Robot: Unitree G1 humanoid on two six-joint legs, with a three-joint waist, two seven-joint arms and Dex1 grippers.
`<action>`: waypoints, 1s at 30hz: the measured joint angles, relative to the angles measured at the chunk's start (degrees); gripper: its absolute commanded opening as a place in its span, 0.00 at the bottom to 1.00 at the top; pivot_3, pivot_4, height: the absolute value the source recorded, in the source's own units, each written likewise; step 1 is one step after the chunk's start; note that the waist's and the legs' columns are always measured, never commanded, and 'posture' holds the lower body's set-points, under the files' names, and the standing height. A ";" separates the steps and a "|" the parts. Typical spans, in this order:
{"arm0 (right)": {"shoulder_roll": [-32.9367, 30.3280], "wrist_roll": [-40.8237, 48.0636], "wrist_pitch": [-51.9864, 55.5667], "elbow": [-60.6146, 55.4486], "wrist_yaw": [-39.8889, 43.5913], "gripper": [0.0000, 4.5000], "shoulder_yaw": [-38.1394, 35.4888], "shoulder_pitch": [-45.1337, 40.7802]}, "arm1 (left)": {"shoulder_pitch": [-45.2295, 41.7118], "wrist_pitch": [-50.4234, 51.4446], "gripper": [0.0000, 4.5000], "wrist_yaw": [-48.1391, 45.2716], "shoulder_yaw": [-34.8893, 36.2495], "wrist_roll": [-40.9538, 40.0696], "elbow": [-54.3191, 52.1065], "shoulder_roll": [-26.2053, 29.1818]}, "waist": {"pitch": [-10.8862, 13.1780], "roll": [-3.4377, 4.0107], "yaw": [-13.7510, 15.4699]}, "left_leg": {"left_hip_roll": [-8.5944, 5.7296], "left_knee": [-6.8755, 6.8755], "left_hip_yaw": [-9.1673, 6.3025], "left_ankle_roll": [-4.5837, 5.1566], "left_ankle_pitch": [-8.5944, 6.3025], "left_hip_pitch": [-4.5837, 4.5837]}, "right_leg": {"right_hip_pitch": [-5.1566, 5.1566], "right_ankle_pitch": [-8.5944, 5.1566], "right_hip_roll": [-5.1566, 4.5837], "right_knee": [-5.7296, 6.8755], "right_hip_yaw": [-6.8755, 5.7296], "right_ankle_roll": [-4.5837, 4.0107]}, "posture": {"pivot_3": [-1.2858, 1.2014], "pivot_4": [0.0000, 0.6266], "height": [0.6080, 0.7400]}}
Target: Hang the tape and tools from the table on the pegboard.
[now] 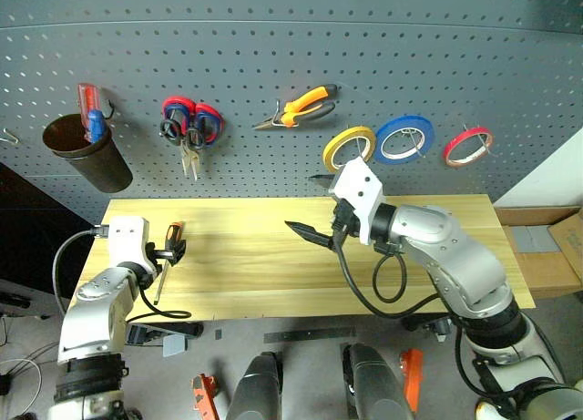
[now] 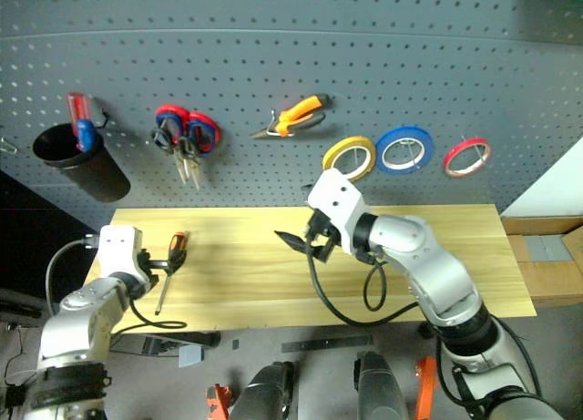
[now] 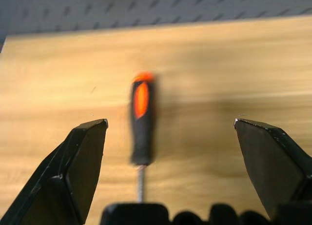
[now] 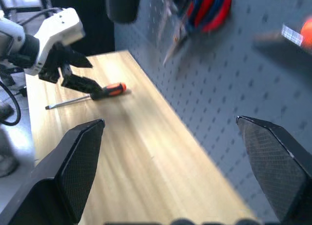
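Hovering wide open, the left end effector (image 1: 171, 250) straddles the screwdriver (image 1: 167, 256) lying near the surface's (image 1: 273, 274) left edge. On the pegboard (image 1: 273, 56) hang red tape (image 1: 467, 146) and orange pliers (image 1: 299, 107); the right end effector (image 1: 314, 233), empty, gapes over mid-surface.

No legible text, labels, brands or numbers — checked the pegboard (image 1: 273, 56), the table (image 1: 273, 256) and the screwdriver (image 3: 141, 122) handle. Nothing can be read on any surface.
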 measured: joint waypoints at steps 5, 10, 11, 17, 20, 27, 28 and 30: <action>5.57 -0.42 6.59 1.61 -4.40 1.00 1.75 -3.81 | -3.30 -0.07 0.99 -0.38 -0.01 0.16 7.25 1.97 | 0.16 0.04 -0.31 | 0.01 -0.04 -0.06 0.01 -0.01 -0.02 | -0.06 0.00 0.00 -0.03 0.01 -0.02 | 0.49 0.51 1.00; 7.42 -2.10 7.52 4.22 -6.09 1.00 4.20 -4.45 | -4.99 -0.09 0.99 -0.38 -0.43 0.81 12.75 2.93 | 0.80 0.08 -0.38 | 0.00 -0.07 -0.05 0.02 -0.02 -0.06 | -0.09 0.00 -0.01 -0.07 -0.02 -0.02 | 0.49 0.57 1.00; 7.50 -2.25 7.55 4.37 -6.17 1.00 4.58 -4.54 | -5.54 -0.12 0.99 -0.40 -0.86 0.92 13.86 2.93 | 0.90 0.10 -0.37 | 0.00 -0.06 -0.05 0.02 -0.02 -0.07 | -0.09 0.00 -0.01 -0.06 -0.04 -0.02 | 0.49 0.57 1.00; 7.49 -2.91 7.57 4.47 -5.43 1.00 6.01 -5.79 | -10.76 -2.19 0.99 0.31 -1.38 1.39 22.64 1.96 | 2.01 0.08 -0.51 | 0.01 -0.05 -0.04 0.02 -0.02 -0.09 | -0.17 -0.01 0.00 0.00 -0.05 -0.02 | 0.49 0.61 1.00; 7.31 -3.31 7.74 4.49 -5.34 1.00 6.10 -5.83 | -13.86 -4.21 0.99 0.93 -1.64 1.74 27.81 1.22 | 2.20 0.04 -0.59 | 0.01 -0.06 -0.03 0.02 -0.02 -0.16 | -0.25 -0.01 -0.01 -0.01 -0.07 -0.02 | 0.48 0.62 1.00; 6.99 -3.43 9.30 4.17 -5.29 1.00 6.13 -5.86 | -20.37 -8.84 0.63 1.12 -3.35 3.22 36.20 0.44 | 2.75 0.16 -1.24 | 0.00 -0.07 0.00 0.02 -0.02 -0.16 | -0.26 -0.01 -0.02 0.02 -0.05 -0.02 | 0.47 0.63 1.00; 6.93 -3.49 9.41 4.17 -5.29 1.00 6.13 -5.86 | -20.70 -9.18 0.55 1.06 -3.56 3.32 36.66 0.41 | 2.81 0.20 -1.40 | 0.00 -0.07 0.00 0.02 -0.02 -0.15 | -0.26 -0.01 -0.02 0.02 -0.05 -0.02 | 0.47 0.63 1.00; 6.76 -3.74 9.91 4.16 -5.29 1.00 6.14 -6.03 | -20.85 -9.38 0.39 0.83 -3.79 3.42 36.82 0.36 | 2.91 0.28 -1.70 | 0.01 -0.07 0.02 0.02 -0.02 -0.14 | -0.26 -0.01 -0.02 0.04 -0.02 -0.02 | 0.47 0.63 1.00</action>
